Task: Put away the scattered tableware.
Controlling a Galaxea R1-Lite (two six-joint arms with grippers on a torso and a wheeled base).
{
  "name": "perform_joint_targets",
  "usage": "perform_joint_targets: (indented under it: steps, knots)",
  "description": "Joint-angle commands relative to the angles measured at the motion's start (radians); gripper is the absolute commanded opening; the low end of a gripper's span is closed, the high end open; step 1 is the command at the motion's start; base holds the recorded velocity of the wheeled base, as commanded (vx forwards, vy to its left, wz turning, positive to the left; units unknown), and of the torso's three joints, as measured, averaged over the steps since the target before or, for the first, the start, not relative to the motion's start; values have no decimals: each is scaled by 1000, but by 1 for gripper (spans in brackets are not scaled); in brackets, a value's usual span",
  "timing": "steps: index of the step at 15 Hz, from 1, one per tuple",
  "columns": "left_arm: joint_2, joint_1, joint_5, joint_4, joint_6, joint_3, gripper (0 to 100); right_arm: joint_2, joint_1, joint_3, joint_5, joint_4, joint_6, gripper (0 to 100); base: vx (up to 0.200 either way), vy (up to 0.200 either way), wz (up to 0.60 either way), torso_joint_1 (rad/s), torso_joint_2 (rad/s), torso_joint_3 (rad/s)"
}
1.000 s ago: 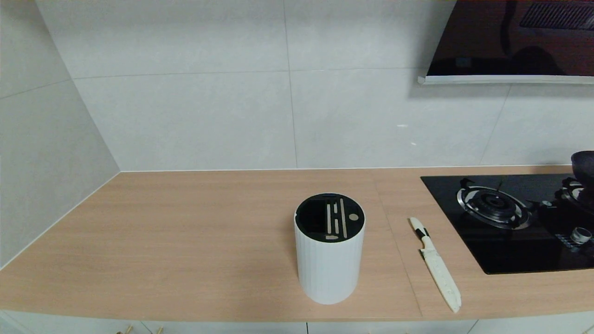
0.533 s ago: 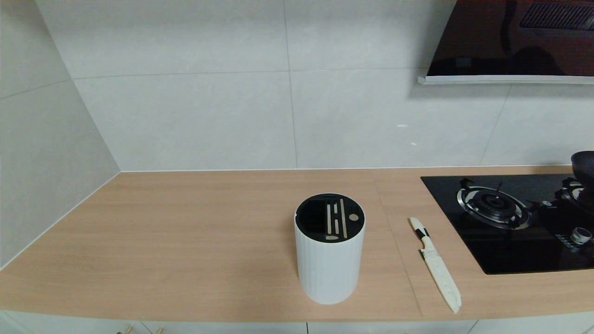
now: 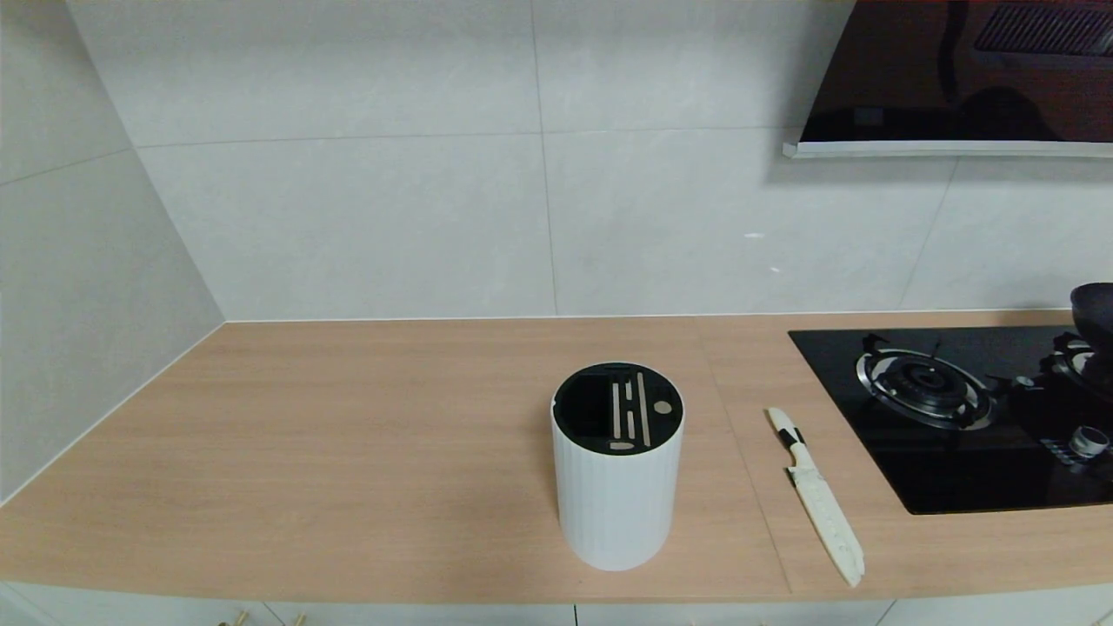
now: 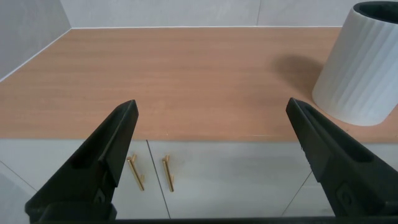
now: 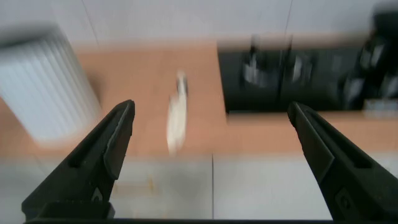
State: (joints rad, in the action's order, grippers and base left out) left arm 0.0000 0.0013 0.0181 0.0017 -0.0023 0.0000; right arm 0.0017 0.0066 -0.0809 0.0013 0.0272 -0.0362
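A white ribbed holder [image 3: 617,469] with a black slotted top stands upright near the counter's front edge. To its right a white knife [image 3: 816,494] with a black band on the handle lies flat on the wood, blade toward the front edge. In the left wrist view my left gripper [image 4: 211,155] is open, below and in front of the counter, with the holder [image 4: 360,62] off to one side. My right gripper [image 5: 211,155] is open too, in front of the counter edge, with the knife [image 5: 177,115] and the holder [image 5: 46,81] ahead of it.
A black gas hob [image 3: 956,409] with burners fills the counter's right end, a dark pot [image 3: 1094,309] at its far edge. A range hood [image 3: 956,78] hangs above. Cabinet doors with gold handles [image 4: 149,174] sit below the wooden counter [image 3: 348,452].
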Motion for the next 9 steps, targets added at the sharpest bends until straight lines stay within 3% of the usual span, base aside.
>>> perform_joint_targets:
  steps: [1,4,8,9]
  knots:
    - [0,0,0,0,-1,0,100,95,4,-86,36,-46,-8,100,0,0,0,0,0,0]
    - [0,0,0,0,-1,0,100,457,9,-171,157,-67,-8,100,0,0,0,0,0,0]
    - [0,0,0,0,-1,0,100,839,107,-309,146,-43,-8,100,0,0,0,0,0,0]
    - [0,0,0,0,-1,0,100,936,167,-336,126,-12,-10,100,0,0,0,0,0,0]
